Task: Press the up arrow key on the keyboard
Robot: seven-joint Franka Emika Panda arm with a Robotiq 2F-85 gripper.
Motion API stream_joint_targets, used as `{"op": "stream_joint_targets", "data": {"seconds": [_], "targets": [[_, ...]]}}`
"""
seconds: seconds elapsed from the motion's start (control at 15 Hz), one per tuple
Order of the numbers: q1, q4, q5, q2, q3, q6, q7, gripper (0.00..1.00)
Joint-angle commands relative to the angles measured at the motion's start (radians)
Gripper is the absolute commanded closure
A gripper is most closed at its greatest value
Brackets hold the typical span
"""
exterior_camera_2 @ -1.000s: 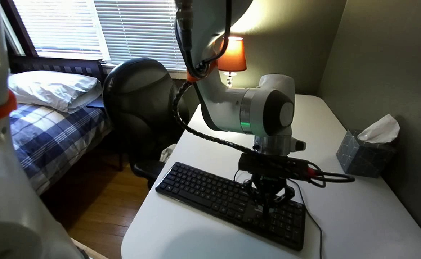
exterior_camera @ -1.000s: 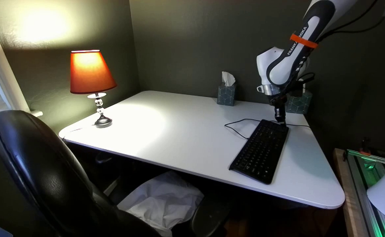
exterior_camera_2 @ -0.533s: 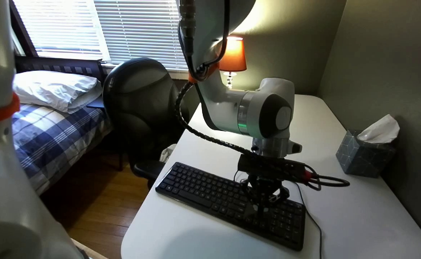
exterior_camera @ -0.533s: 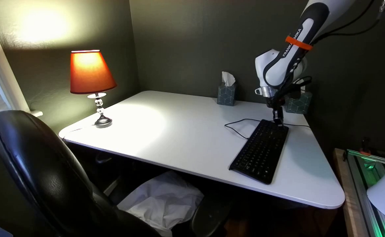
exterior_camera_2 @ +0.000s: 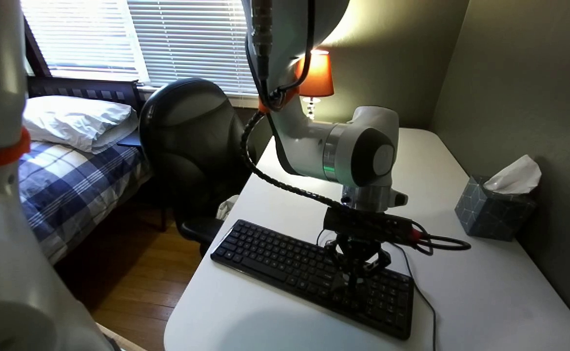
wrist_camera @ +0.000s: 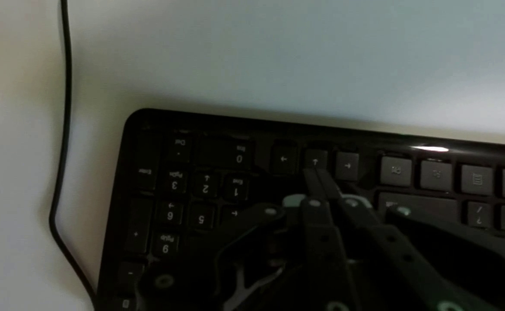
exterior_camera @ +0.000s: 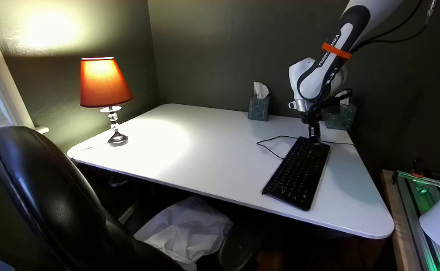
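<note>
The black keyboard [exterior_camera: 297, 175] lies on the white desk and shows in both exterior views [exterior_camera_2: 275, 258]. In the wrist view the keyboard [wrist_camera: 236, 188] appears upside down. My gripper [wrist_camera: 316, 171] is shut and empty, fingertips together, pointing down over the arrow cluster. Just past the tips is the down arrow key [wrist_camera: 316, 160], between two other arrow keys [wrist_camera: 284, 159] [wrist_camera: 347, 166]. The up arrow key is hidden behind the fingers. The gripper also shows in both exterior views [exterior_camera: 315, 143] [exterior_camera_2: 352, 288], low over the keyboard; I cannot tell whether the tips touch it.
The thin keyboard cable [wrist_camera: 65, 116] runs on the desk [exterior_camera: 204, 143] beside the number pad end. Two tissue boxes [exterior_camera: 258, 109] [exterior_camera: 341, 117] stand at the back; one is near the arm. A lit lamp [exterior_camera: 105, 84] stands at the far end, and a black chair [exterior_camera_2: 192, 146] is beside the desk.
My gripper has moved a short way along the keyboard, away from the number pad end, toward the left in both exterior views. The keyboard has not moved.
</note>
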Motion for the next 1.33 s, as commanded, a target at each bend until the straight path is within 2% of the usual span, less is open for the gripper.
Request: {"op": "stream_joint_targets", "data": {"seconds": [0.0,1.27], "targets": [[-0.01,0.026,0.018,0.03,0.015,-0.016,-0.019,1.0],[-0.005,0.056,0.024,0.083,0.035,-0.018,-0.002,1.0]]}}
